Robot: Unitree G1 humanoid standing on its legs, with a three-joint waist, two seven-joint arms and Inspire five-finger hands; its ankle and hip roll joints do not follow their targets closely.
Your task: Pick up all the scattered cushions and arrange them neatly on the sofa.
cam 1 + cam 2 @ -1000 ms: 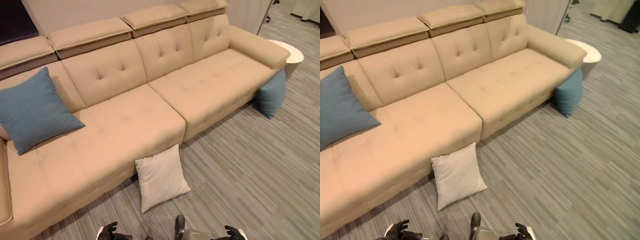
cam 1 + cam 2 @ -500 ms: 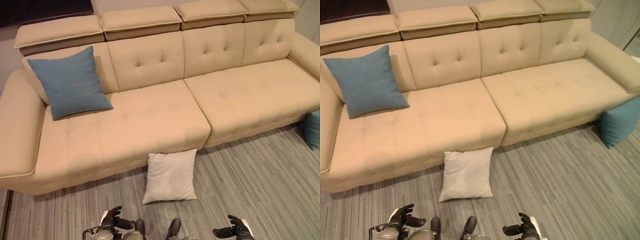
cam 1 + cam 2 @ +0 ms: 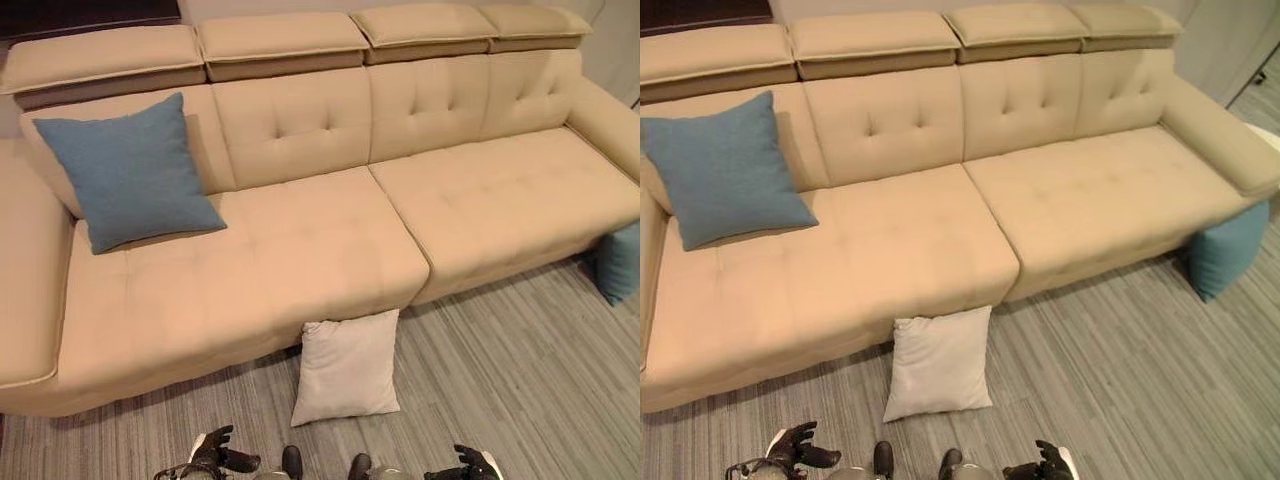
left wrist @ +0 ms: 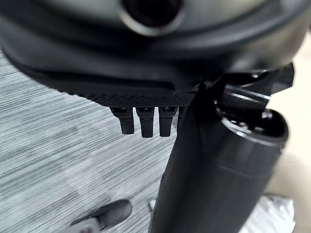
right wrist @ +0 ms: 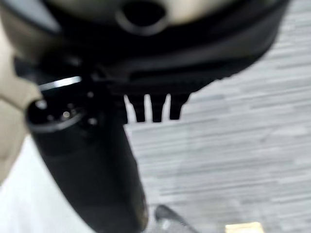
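Note:
A white cushion (image 3: 345,366) stands on the grey carpet, leaning against the front of the beige sofa (image 3: 300,245) near its middle. One blue cushion (image 3: 130,170) rests upright on the sofa's left seat against the backrest. Another blue cushion (image 3: 1228,250) sits on the floor, wedged by the sofa's right arm. My left hand (image 3: 218,455) and right hand (image 3: 470,463) hang low at the near edge, short of the white cushion. Both are open with relaxed fingers (image 4: 146,121) and hold nothing; the right hand's fingers (image 5: 155,109) point at bare carpet.
The sofa runs the full width, with a wide left armrest (image 3: 25,280) and a right armrest (image 3: 1220,140). Striped grey carpet (image 3: 520,370) lies open in front and to the right. The middle and right seats (image 3: 500,200) hold nothing.
The camera has swung left and then settled, so the whole picture shifted. The cushions lie where they were. Both hands stay low and open.

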